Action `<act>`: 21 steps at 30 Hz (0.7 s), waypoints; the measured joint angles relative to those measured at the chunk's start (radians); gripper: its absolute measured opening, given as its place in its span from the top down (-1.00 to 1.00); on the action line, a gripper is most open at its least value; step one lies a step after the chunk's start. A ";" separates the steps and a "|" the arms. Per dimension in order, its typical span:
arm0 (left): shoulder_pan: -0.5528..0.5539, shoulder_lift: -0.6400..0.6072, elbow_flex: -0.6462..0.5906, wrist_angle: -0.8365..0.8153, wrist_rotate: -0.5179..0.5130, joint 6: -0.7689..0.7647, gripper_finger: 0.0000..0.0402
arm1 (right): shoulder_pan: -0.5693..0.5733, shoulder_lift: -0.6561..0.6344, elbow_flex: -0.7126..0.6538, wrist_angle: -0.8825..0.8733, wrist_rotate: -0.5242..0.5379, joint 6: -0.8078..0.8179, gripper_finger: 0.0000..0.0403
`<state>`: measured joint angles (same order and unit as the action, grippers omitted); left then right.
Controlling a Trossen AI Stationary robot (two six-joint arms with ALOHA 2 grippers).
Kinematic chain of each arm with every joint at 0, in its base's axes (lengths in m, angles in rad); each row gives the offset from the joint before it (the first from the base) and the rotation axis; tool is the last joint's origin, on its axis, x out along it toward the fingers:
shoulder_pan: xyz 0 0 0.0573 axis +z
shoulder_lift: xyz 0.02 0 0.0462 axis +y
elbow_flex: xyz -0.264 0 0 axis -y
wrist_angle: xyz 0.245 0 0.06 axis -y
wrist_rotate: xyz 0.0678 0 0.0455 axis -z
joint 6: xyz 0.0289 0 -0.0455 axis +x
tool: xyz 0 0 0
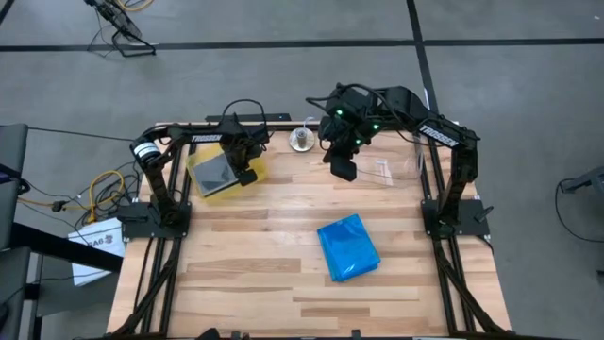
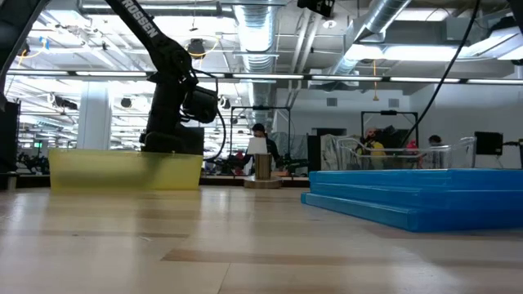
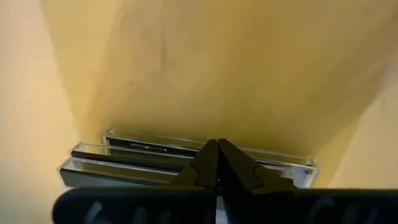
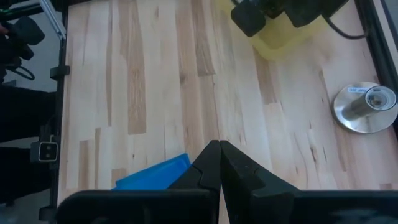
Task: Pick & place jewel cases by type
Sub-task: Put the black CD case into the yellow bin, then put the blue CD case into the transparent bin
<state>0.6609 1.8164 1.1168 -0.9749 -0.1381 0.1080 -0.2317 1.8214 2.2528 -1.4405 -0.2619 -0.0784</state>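
Observation:
Several smoky grey-clear jewel cases (image 3: 186, 158) lie stacked flat in the yellow tray (image 1: 226, 172); they also show in the high view (image 1: 213, 171). My left gripper (image 3: 217, 143) is shut and empty, low inside the tray over the stack's edge (image 1: 242, 168). A stack of blue jewel cases (image 1: 347, 247) lies flat on the table's middle right; it also shows in the low view (image 2: 417, 196) and the right wrist view (image 4: 154, 175). My right gripper (image 4: 219, 144) is shut and empty, raised above the table's far middle (image 1: 342, 168). My left gripper's shut fingertips (image 3: 208, 155) point down over the top grey case's edge (image 3: 168, 144) in the tray. Whether they touch it, I cannot tell.
A clear plastic bin (image 1: 394, 170) stands at the far right beside my right gripper. A disc spindle (image 1: 301, 141) stands at the far middle, also in the right wrist view (image 4: 365, 107). Bare wood lies left of and in front of the blue stack.

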 joint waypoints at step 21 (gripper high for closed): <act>0.003 -0.268 -0.003 0.069 0.037 -0.129 1.00 | 0.001 0.000 0.000 -0.030 -0.002 0.030 1.00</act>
<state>0.6634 1.5484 1.1137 -0.9055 -0.1013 -0.0208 -0.2307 1.8214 2.2528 -1.4702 -0.2641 -0.0484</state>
